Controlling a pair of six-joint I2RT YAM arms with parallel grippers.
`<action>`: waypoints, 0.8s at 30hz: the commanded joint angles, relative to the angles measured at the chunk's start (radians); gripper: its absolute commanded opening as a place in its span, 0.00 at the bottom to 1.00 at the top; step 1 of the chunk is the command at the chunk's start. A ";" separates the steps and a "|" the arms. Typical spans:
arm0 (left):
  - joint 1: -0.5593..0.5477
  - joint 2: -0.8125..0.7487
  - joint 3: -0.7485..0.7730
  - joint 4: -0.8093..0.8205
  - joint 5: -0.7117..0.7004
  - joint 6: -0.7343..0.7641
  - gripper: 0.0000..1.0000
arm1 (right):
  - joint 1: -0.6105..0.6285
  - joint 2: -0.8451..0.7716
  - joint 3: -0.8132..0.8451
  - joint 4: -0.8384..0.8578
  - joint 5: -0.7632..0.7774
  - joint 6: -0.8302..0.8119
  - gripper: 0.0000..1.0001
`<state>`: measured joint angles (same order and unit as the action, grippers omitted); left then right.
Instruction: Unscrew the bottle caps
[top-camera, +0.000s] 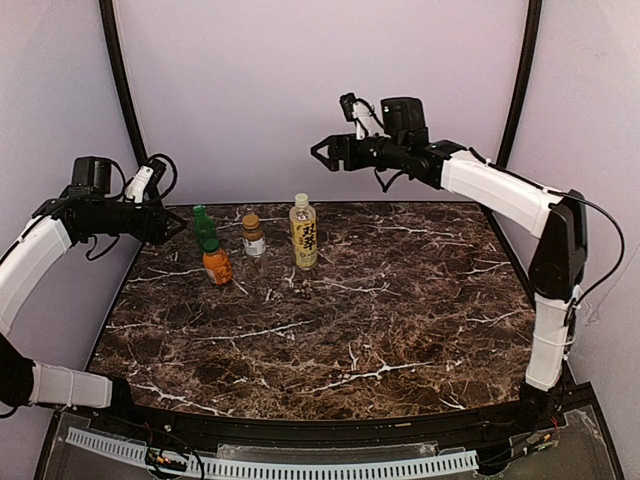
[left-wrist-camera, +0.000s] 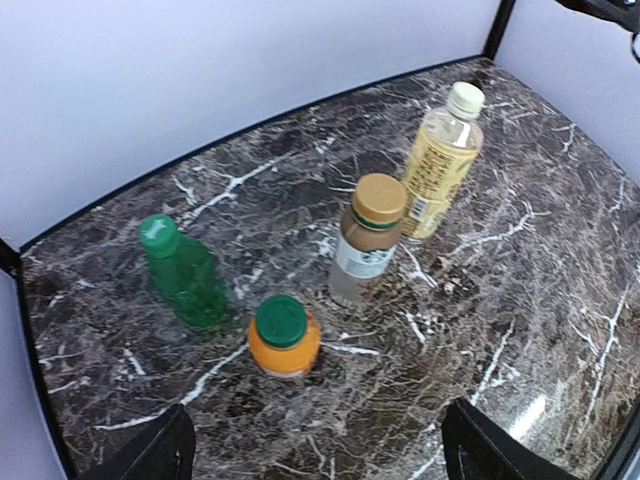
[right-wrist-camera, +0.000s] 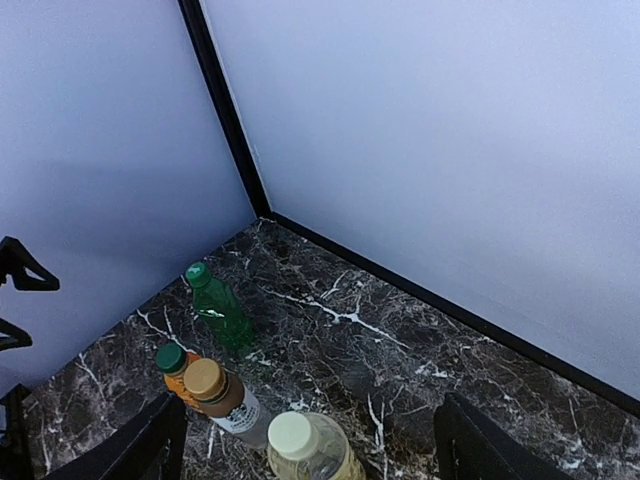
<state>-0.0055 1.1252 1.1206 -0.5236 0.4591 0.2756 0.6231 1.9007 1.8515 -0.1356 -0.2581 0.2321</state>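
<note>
At the back-left of the marble-look table (top-camera: 420, 330) you've got four bottles in a loose cluster, all upright, all capped.
- Slim green bottle (left-wrist-camera: 188, 285) is furthest left, w/ a green cap (left-wrist-camera: 158, 233).
- Orange juice bottle (left-wrist-camera: 285, 350) stands just in front of it, w/ a darker green cap (left-wrist-camera: 281, 320).
- Short brown bottle (left-wrist-camera: 362, 262) is next to the right, w/ a golden-brown cap (left-wrist-camera: 379, 197).
- Tall yellow tea bottle (left-wrist-camera: 438, 165), labelled, is at the right end, w/ a cream-white cap (left-wrist-camera: 465, 98).

None look to be touching, though green and orange stand close.

Handling, my read:
- **Bodies:** small plastic bottles. Tea and orange look full, so some weight but light overall. Walls are prob thin and will squash if you clamp hard.
- **Grip:** smooth sides plus label film means slippery, and a bottle will likely spin on the table if you only twist the cap. Put one arm on the body around mid-height and the other on the cap from above, pads across its rim.
- **Caps:** small and rigid. Can't confirm ribbing at this res.
- **Stability:** the tea bottle is tallest and prob tips easiest. The orange one is squat and steadier.

Left gripper (left-wrist-camera: 315, 458) has fingers spread wide w/ nothing in it, and hovers by the table's left edge looking down on the cluster. Right gripper (top-camera: 322, 153) is also spread and empty, high near the back wall, above and right of the tea bottle. No contact anywhere — I'd call it 0 of 4 caps started.
</note>
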 joint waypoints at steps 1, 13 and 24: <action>-0.042 0.039 0.047 -0.106 0.079 -0.014 0.87 | 0.097 0.177 0.199 -0.148 0.154 -0.196 0.85; -0.058 0.076 0.051 -0.120 0.135 -0.021 0.87 | 0.163 0.412 0.414 -0.293 0.346 -0.197 0.66; -0.058 0.077 0.060 -0.132 0.147 -0.011 0.87 | 0.172 0.398 0.369 -0.265 0.279 -0.205 0.11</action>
<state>-0.0601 1.2041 1.1469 -0.6254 0.5777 0.2600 0.7891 2.3142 2.2326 -0.4183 0.0536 0.0330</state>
